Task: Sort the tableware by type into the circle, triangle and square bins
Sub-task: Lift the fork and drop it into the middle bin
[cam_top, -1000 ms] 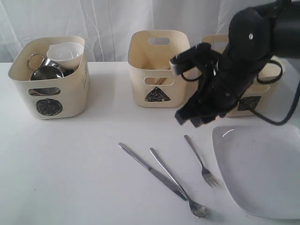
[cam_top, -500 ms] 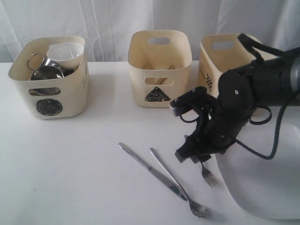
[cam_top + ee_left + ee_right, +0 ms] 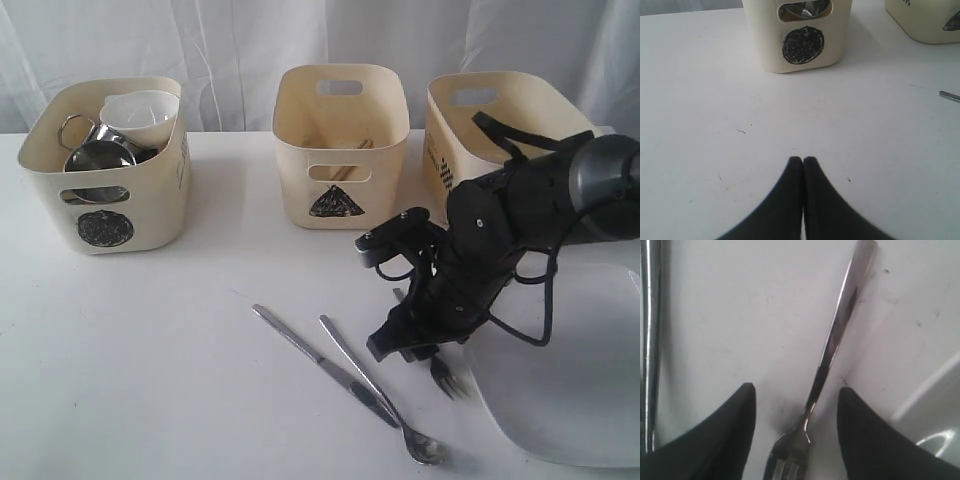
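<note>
My right gripper [image 3: 405, 345] is low over the table, open, with its two fingers straddling the neck of the steel fork [image 3: 832, 345], which lies flat. The fork's tines [image 3: 447, 380] stick out past the arm. The knife [image 3: 320, 362] and spoon [image 3: 390, 405] lie side by side to the left of it. The large white plate [image 3: 570, 385] rests at the right, partly under the arm. The circle bin [image 3: 105, 225] holds steel mugs [image 3: 95, 155] and a small white bowl [image 3: 140, 110]. Wooden chopsticks [image 3: 350, 150] lie in the triangle bin [image 3: 338, 200]. My left gripper [image 3: 803, 160] is shut and empty over bare table.
The square bin [image 3: 490, 120] stands behind the right arm, its mark mostly hidden. In the left wrist view the circle bin [image 3: 800, 45] stands ahead and the knife's handle end shows at the edge. White curtain behind the bins.
My right gripper has come down and towards the front, from in front of the square bin to table level around the fork. The cutlery and bins have not moved.
</note>
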Controlling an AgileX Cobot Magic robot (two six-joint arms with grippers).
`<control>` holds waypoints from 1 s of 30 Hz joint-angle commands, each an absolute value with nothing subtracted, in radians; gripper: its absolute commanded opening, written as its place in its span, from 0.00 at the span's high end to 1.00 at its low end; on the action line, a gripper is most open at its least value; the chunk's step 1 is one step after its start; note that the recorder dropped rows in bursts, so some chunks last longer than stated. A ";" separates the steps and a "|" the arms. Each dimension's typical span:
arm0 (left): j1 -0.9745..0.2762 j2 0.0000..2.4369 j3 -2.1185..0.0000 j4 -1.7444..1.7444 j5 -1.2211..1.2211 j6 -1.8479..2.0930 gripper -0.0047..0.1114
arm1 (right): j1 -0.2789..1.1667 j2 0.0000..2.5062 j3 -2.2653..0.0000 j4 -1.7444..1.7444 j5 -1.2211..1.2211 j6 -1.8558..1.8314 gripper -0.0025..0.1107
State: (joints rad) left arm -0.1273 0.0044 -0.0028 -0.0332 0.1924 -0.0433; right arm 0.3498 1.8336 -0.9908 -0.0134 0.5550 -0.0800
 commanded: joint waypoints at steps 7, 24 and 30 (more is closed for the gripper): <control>-0.124 0.000 0.000 -0.043 0.194 -0.049 0.96 | 0.353 1.857 -0.987 0.024 0.524 -0.081 0.92; -0.124 0.000 0.000 -0.043 0.194 -0.049 0.96 | 0.347 1.481 -0.989 0.194 0.171 0.068 0.98; -0.124 0.000 0.000 -0.043 0.194 -0.049 0.96 | 0.284 1.572 -1.127 0.194 0.000 0.161 0.98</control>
State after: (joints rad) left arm -0.1273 0.0044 -0.0028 -0.0332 0.1924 -0.0433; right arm 0.3156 1.5137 -1.0530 0.1928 0.0556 0.1226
